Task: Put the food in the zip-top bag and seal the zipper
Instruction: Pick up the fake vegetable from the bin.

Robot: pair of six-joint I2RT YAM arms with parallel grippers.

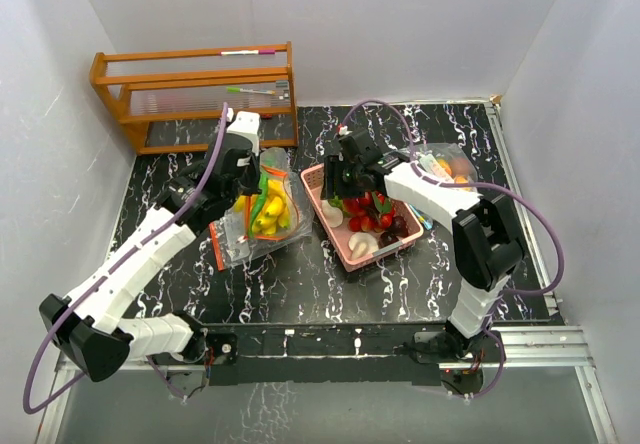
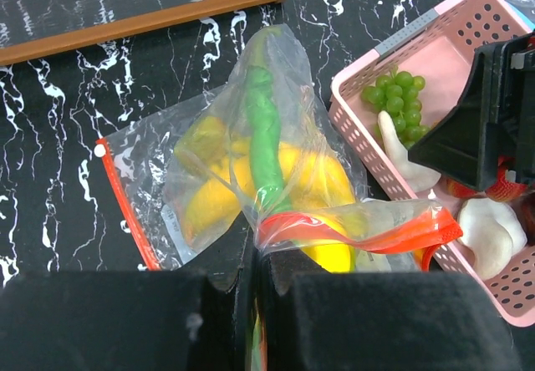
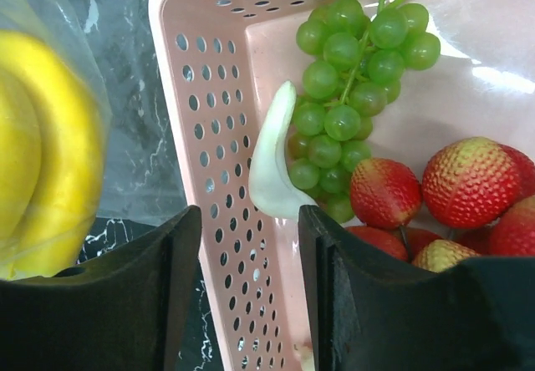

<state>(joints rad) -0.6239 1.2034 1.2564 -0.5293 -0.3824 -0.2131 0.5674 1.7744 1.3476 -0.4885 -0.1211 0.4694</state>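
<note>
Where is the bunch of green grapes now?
In the right wrist view, the green grapes lie inside the pink tray, near its left wall, beside a white piece and above the red strawberries.

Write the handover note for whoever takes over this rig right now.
Left gripper: shut on the zip-top bag at its orange zipper.
Right gripper: open, fingers straddling the pink basket wall nearest the bag, holding nothing.
Done: yellow fruit and a long green piece are in the bag.
Left: green grapes, strawberries and white pieces lie in the basket; bag them, then seal the zipper.
</note>
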